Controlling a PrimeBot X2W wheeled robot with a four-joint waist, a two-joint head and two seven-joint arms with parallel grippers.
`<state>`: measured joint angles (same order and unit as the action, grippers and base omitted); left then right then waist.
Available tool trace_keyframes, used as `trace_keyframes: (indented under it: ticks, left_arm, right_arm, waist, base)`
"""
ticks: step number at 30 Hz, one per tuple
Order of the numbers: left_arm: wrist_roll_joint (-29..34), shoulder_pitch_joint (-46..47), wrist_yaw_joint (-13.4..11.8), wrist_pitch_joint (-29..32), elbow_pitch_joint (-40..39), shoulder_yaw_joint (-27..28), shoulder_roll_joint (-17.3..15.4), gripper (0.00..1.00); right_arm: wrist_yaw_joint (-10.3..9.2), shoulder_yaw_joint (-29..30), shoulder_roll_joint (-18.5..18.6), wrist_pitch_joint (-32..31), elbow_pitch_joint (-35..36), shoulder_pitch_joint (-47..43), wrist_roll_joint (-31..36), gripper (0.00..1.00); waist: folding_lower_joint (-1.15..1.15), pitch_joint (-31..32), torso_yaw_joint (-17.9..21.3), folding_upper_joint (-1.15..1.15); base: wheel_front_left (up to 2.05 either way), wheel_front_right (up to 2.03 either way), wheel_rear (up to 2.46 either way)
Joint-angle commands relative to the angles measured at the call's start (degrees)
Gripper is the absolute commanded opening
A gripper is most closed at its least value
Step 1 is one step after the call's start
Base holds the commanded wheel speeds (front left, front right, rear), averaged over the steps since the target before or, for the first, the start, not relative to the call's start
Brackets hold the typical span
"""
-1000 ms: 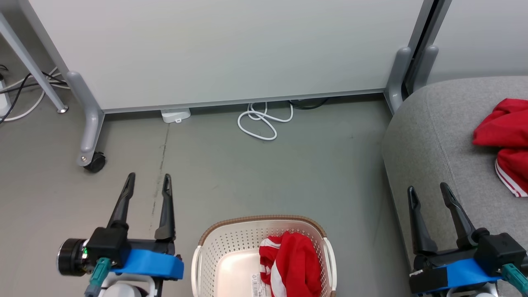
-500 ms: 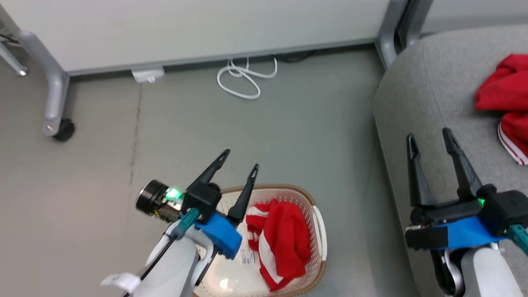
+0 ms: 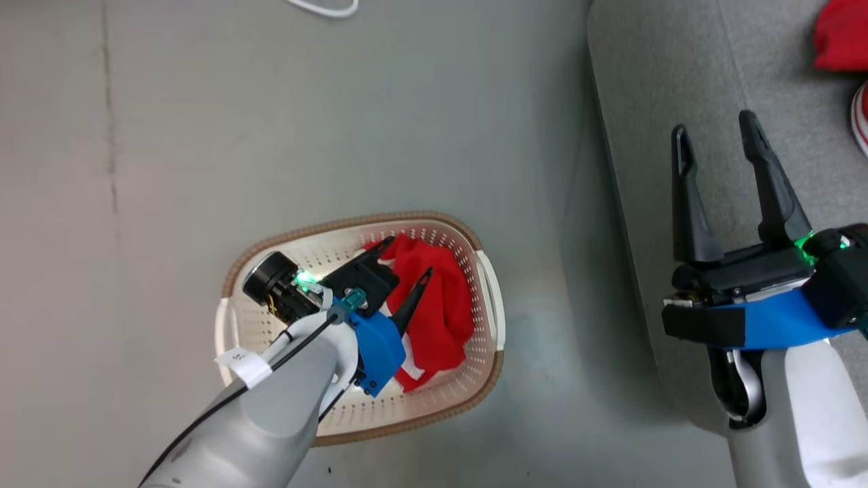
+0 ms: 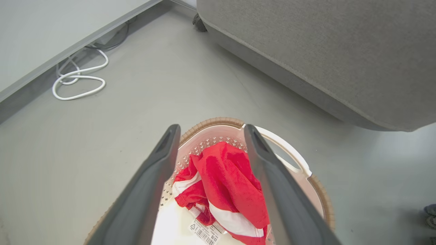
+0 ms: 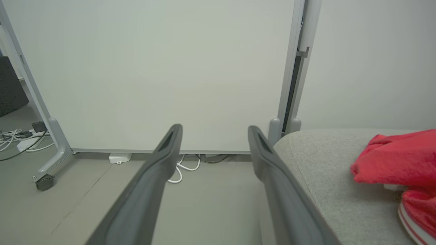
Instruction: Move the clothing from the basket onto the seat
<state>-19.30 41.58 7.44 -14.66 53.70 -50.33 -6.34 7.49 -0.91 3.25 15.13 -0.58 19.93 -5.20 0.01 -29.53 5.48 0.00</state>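
The cream basket (image 3: 485, 281) with its brown rim stands on the floor, and one red garment (image 3: 441, 305) with white stripes lies bunched in its right half. My left gripper (image 3: 408, 256) hangs open just above that garment, fingers apart with nothing between them; in the left wrist view the red garment (image 4: 224, 183) lies beyond the fingers, and the barcode label (image 4: 203, 232) shows on the basket floor. The second red garment (image 5: 398, 166) lies on the grey seat (image 3: 685, 74) at the right. My right gripper (image 3: 713, 129) is open over the seat's left edge, holding nothing.
A white partition board (image 5: 153, 68) on grey wheeled legs (image 5: 44, 182) stands behind the floor area. A white cable coil (image 4: 76, 80) lies on the floor near its base. More cables (image 5: 17, 141) lie at the far left.
The head camera has tilted down, shifting the whole picture. My left arm has swung right and down from beside the basket to over the red garment in it. The right gripper keeps its open pose.
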Motion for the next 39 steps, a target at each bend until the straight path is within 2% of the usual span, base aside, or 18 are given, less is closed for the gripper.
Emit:
trace_keyframes:
  ticks: [1,15,28,34,39]
  left_arm:
    - [-1.0,2.3,0.0,0.1,1.5,-1.7,-0.3,1.0]
    - [-13.1,11.7,0.0,4.4,11.6,-14.7,-0.8,1.0]
    - [-18.5,19.7,0.0,8.1,16.1,-18.9,-2.8,1.0]
    - [-20.9,20.2,0.0,10.0,16.7,-19.1,-1.4,1.0]
    - [-22.2,22.0,0.0,9.3,15.8,-20.1,-2.1,1.0]
  right_arm:
    - [0.02,-0.2,0.1,0.0,0.7,1.7,-0.2,1.0]
    - [0.01,-1.7,0.4,0.0,3.7,8.5,-0.2,1.0]
    - [0.01,-2.2,0.1,0.0,6.3,9.0,-0.8,1.0]
    - [0.01,-2.3,-0.1,0.0,7.7,7.8,-1.5,1.0]
    - [0.01,-2.4,-0.3,0.0,8.2,7.6,-1.8,1.0]
  waist:
    - [-0.01,-5.2,2.3,0.0]
    - [-0.01,-19.1,3.9,0.0]
    - [-0.01,-27.5,5.8,0.0]
    - [-0.01,-29.5,6.1,0.0]
    - [-0.01,-30.8,6.6,0.0]
  base:
    - [0.0,0.0,0.0]
    - [0.0,0.0,0.0]
    - [0.0,0.0,0.0]
    - [0.0,0.0,0.0]
    - [0.0,0.0,0.0]
